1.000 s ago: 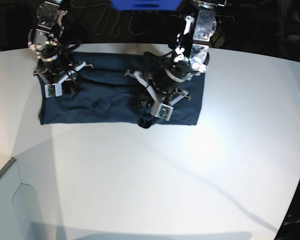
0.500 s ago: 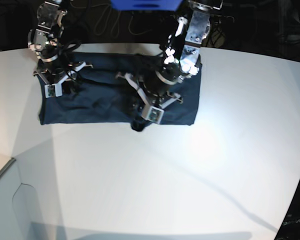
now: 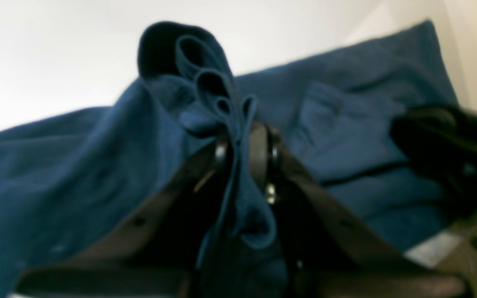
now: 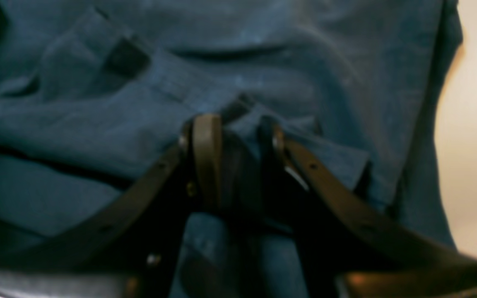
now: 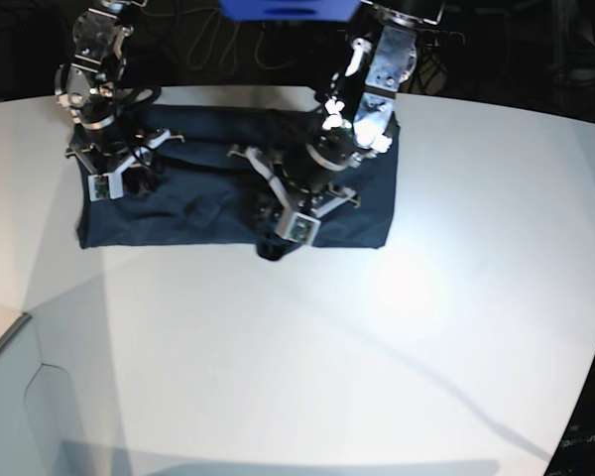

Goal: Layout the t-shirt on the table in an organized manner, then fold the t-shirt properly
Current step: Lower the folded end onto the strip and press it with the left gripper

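Observation:
The dark navy t-shirt [image 5: 198,198] lies as a long folded band across the far part of the white table [image 5: 327,347]. My left gripper [image 5: 278,233] is at the band's near edge, right of its middle, shut on a bunch of cloth. In the left wrist view several folds of t-shirt [image 3: 189,62] stick up past the left gripper [image 3: 242,142]. My right gripper [image 5: 119,177] rests on the band's left end. In the right wrist view the right gripper [image 4: 242,132] has its jaws a little apart, with t-shirt [image 4: 263,62] cloth caught between them.
Black cables and a blue block [image 5: 288,8] sit beyond the table's far edge. A pale grey surface [image 5: 10,397] is at the lower left, beside the table. White tabletop stretches in front of the shirt and to its right.
My left gripper has moved left with the bunched cloth, drawing the shirt's right end leftward. The right gripper has barely shifted.

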Controlling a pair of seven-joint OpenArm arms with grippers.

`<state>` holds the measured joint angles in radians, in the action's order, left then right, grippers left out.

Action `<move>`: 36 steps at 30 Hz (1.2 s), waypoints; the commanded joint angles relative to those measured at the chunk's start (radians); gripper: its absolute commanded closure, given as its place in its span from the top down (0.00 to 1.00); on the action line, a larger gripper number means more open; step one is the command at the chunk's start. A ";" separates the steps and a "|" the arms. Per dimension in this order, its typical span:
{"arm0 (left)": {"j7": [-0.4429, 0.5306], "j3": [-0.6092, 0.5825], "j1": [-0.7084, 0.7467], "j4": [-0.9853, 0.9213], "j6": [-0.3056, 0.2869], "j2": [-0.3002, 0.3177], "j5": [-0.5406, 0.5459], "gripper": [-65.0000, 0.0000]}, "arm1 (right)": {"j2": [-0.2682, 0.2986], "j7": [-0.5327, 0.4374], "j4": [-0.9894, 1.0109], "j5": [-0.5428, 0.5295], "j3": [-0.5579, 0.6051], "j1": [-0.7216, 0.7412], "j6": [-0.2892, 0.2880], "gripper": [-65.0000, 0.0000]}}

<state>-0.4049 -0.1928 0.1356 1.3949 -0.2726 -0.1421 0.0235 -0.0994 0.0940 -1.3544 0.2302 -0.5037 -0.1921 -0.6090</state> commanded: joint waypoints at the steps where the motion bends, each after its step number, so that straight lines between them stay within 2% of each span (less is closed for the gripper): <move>1: 0.027 -0.014 -0.011 0.016 -0.009 -0.015 0.013 0.00 | 0.005 -0.020 -0.015 -0.013 0.000 0.006 -0.004 0.26; 10: 0.022 -0.014 -0.024 0.016 -0.001 -0.015 0.011 0.02 | 0.005 -0.020 -0.015 -0.013 0.000 0.007 -0.004 0.26; 12: 0.022 -0.014 -0.024 0.016 -0.001 -0.015 0.011 0.09 | 0.005 -0.020 -0.015 -0.013 0.000 0.007 -0.004 0.26; 17: 0.024 -0.015 -0.015 0.019 -0.006 -0.015 0.011 0.38 | 0.005 -0.020 -0.015 -0.013 0.000 0.007 -0.004 0.26; 20: 0.025 -0.017 -0.012 0.030 -0.007 -0.015 0.013 0.49 | 0.005 -0.020 -0.015 -0.013 0.000 0.007 -0.004 0.26; 27: 0.025 -0.043 -0.006 0.056 -0.009 -0.015 0.014 0.49 | 0.007 -0.020 -0.015 -0.013 0.000 0.007 -0.004 0.26; 36: 0.025 -0.033 0.086 0.297 -0.006 -0.015 0.014 0.49 | 0.007 -0.020 -0.015 -0.013 0.000 0.007 -0.004 0.26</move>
<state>-0.4011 -0.2237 0.2253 1.6741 -0.2726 -0.1463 0.0296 -0.0967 0.0967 -1.3544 0.2306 -0.5037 -0.1921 -0.6090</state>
